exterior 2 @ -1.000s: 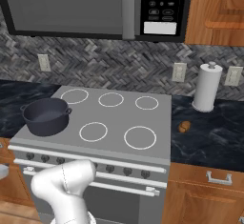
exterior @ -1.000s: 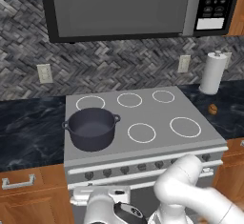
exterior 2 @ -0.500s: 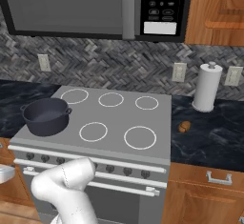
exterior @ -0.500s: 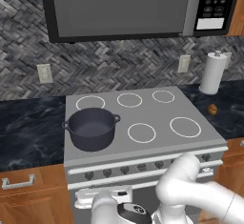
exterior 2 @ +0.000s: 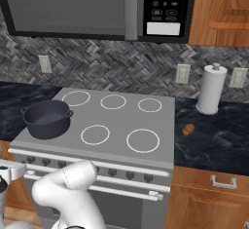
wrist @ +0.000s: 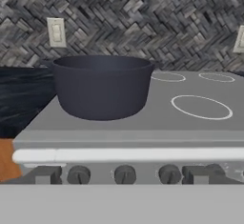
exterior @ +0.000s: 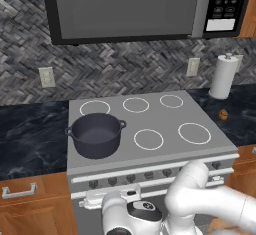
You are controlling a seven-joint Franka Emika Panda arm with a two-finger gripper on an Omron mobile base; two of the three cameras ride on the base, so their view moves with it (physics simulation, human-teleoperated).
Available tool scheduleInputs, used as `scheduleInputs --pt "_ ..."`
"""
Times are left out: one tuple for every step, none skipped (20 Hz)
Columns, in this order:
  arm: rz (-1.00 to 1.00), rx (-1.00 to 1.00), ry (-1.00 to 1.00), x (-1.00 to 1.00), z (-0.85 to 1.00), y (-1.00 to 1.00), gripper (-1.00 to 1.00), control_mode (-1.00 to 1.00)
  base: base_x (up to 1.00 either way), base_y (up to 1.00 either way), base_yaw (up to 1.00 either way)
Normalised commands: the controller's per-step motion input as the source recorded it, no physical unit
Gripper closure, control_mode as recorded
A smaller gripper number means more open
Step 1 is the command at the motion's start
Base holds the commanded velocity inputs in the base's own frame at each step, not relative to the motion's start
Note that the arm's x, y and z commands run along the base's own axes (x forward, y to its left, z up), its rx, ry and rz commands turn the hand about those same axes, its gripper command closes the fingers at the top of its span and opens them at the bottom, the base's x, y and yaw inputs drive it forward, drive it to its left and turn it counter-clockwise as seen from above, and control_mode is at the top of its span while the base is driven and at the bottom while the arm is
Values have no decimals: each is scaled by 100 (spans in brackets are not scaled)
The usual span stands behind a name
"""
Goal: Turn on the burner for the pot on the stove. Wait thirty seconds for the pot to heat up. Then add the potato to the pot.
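left base view: high, left of the stove (exterior: 150, 124), facing forward and down.
right base view: high, right of the stove (exterior 2: 160, 125), same aim.
hand view: low, close, level with the stove (wrist: 143, 137) front edge.
shared: stovetop, backsplash behind the stove.

The pot (exterior: 96, 134) stands on the stove (exterior: 170, 151) at its front left ring. A row of knobs (wrist: 125, 174) runs along the stove's front, below the top, with the bar handle (wrist: 128, 155) just above them in the hand view. To the stove's right, the potato (exterior: 223, 114) lies on the counter (exterior: 245, 119), with the paper towel roll (exterior: 223, 76) behind it by the wall. The microwave (exterior: 135, 6) hangs above the stove. The claw (wrist: 121, 178) sits low before the knobs, facing the pot.
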Motion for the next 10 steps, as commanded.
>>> scheduleInputs --pt "2 0 -3 0 -14 0 -100 -100 0 0 0" --pt "3 0 -2 0 -18 0 -100 -100 0 0 0" --pt "4 0 -1 0 -21 0 -100 -100 0 0 0" --pt "4 0 -1 0 -24 0 -100 -100 0 0 0" --pt "4 0 -2 0 -24 0 -100 -100 0 0 0" --pt "4 0 -2 0 -24 0 -100 -100 0 0 0" --pt "3 -2 0 0 -29 0 -100 -100 0 0 0" --pt "1 -4 0 0 -36 1 -100 -100 0 0 0" --pt "2 -5 0 0 -39 1 -100 -100 0 0 0" --pt "2 -4 0 0 -41 0 -100 -100 0 0 0"
